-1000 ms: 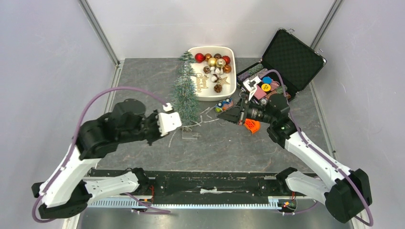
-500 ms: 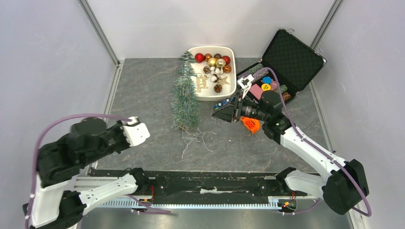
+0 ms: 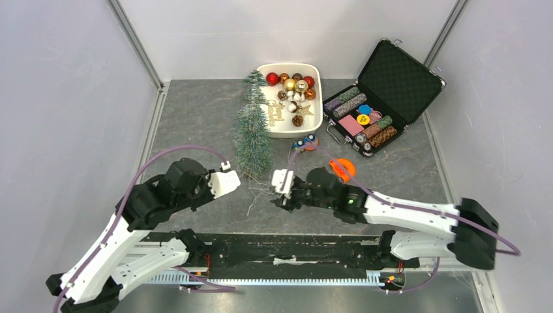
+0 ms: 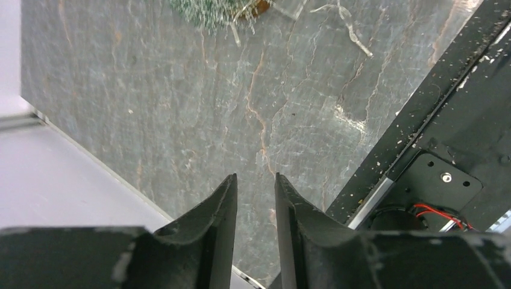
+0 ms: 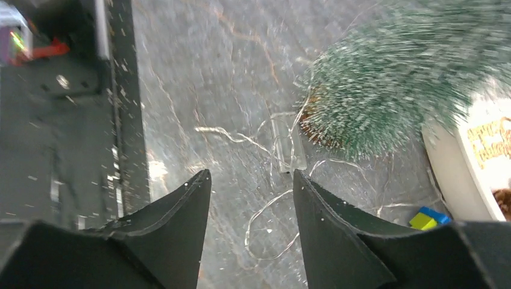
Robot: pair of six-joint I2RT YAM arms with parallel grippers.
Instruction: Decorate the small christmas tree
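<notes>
On the grey table [image 3: 195, 117], small christmas tree [image 3: 253, 134] lying beside white ornament tray [image 3: 320, 98], left gripper [image 4: 254, 177] slightly parted, empty, right gripper [image 5: 250, 174] wider apart, empty, both near its base.

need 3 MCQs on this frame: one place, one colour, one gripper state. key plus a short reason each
1. Where is the white tray of ornaments relative to the small christmas tree, in the top view?
A. To its left
B. Just to its right
C. In front of it, by the arm bases

2. What colour is the open case?
A. Black
B. White
C. Red

3. What state is the right gripper in?
A. Shut on the tree
B. Shut on an ornament
C. Open, holding nothing

Key:
1 B: the tray's edge lies right beside the tree's right flank.
2 A: both the lid and the shell are black.
3 C: the right wrist view shows its jaws apart with nothing gripped between them.
</notes>
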